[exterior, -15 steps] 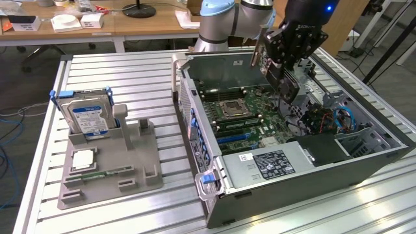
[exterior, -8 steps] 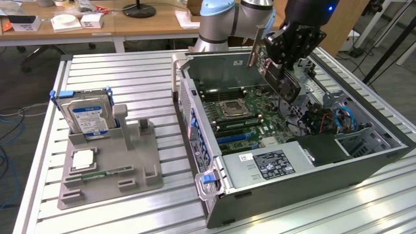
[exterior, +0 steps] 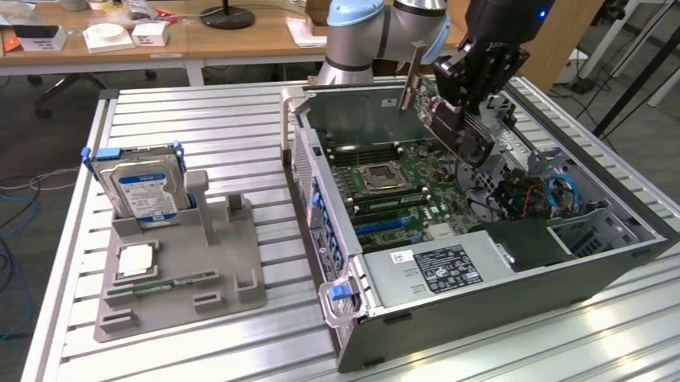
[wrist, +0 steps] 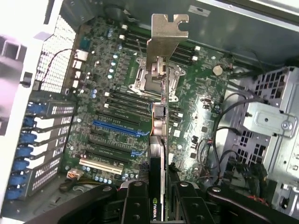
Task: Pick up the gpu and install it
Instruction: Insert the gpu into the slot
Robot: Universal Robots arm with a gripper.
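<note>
My gripper (exterior: 475,89) is shut on the gpu (exterior: 459,134), a slim dark card with a silvery metal bracket (exterior: 408,78) at its end. I hold it tilted in the air above the open computer case (exterior: 351,263), over the motherboard (exterior: 399,187). In the wrist view the gpu (wrist: 159,140) runs edge-on away from my gripper (wrist: 159,198), its bracket (wrist: 166,39) at the far end. The black fingers (wrist: 135,200) clamp both sides of the card. Beneath it lie the blue expansion slots (wrist: 117,128) and the processor socket (wrist: 140,77).
A grey fixture (exterior: 228,263) on the slatted table at the exterior view's left holds an upright hard drive (exterior: 143,187), a square chip (exterior: 138,261) and a green memory stick (exterior: 159,285). Cables and a drive cage (wrist: 268,121) crowd the case's right side.
</note>
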